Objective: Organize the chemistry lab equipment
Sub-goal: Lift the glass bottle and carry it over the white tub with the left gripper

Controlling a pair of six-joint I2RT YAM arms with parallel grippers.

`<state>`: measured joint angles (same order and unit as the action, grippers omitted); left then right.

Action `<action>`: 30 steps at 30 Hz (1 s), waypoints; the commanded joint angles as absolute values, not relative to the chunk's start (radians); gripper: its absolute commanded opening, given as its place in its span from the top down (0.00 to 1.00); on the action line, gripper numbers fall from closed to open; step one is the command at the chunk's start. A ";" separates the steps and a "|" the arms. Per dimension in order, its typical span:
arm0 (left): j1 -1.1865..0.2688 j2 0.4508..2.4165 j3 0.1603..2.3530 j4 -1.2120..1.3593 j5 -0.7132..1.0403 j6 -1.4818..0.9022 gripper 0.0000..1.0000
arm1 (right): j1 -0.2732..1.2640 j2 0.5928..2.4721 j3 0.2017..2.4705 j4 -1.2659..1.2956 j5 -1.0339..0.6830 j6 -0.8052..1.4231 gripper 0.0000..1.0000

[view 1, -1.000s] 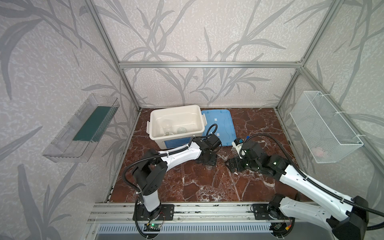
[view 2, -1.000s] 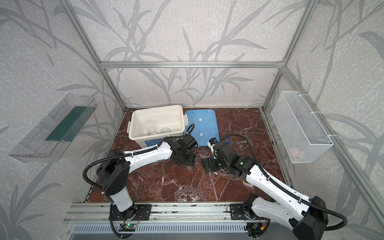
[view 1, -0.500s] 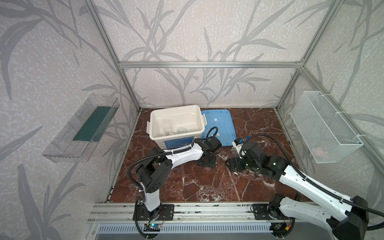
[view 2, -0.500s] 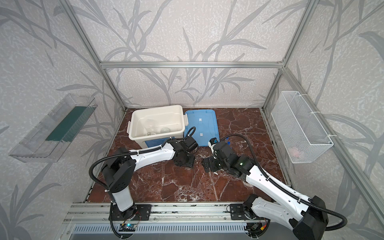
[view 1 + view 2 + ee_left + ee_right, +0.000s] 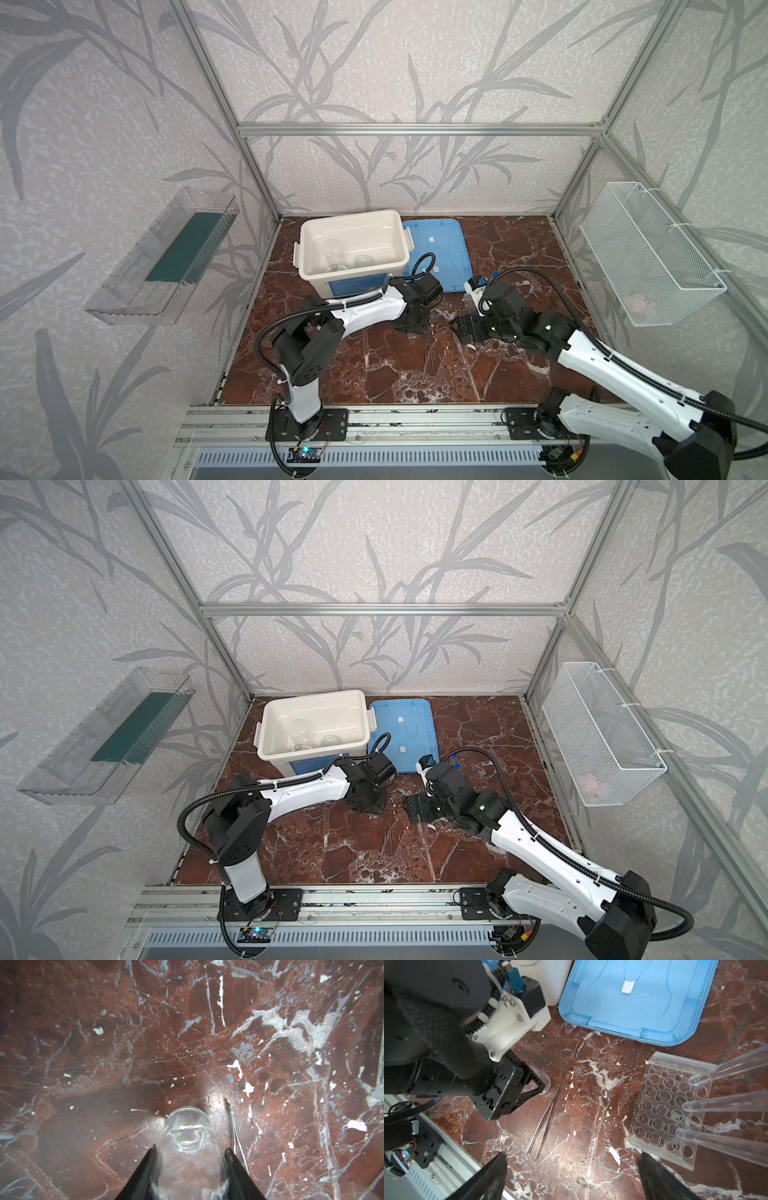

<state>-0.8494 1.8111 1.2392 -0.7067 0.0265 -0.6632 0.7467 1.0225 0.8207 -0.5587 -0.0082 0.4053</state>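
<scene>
Mid-frame in a top view, your half-closed left hand flanks the small clear glass beaker, contact unclear: probably slippery and fragile, so squeeze mid-wall gently.

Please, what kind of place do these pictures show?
Probably a robot test cell staged as a chemistry bench: an aluminium frame, left arm and right arm on a rail, a clear multi-hole rack with long clear tubes.

Off-task clutter I can see around the jaws

Just beyond the jaws of the left gripper I see an open white tub. Its blue lid lies flat beyond the jaws of the right gripper. Red marble floor runs beneath both. A wire basket hangs far right, and a clear wall tray far left.
</scene>
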 commanded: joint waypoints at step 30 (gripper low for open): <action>-0.410 1.691 1.867 -1.144 -0.047 -0.373 0.72 | 0.737 1.424 1.369 -0.423 -0.108 0.367 0.03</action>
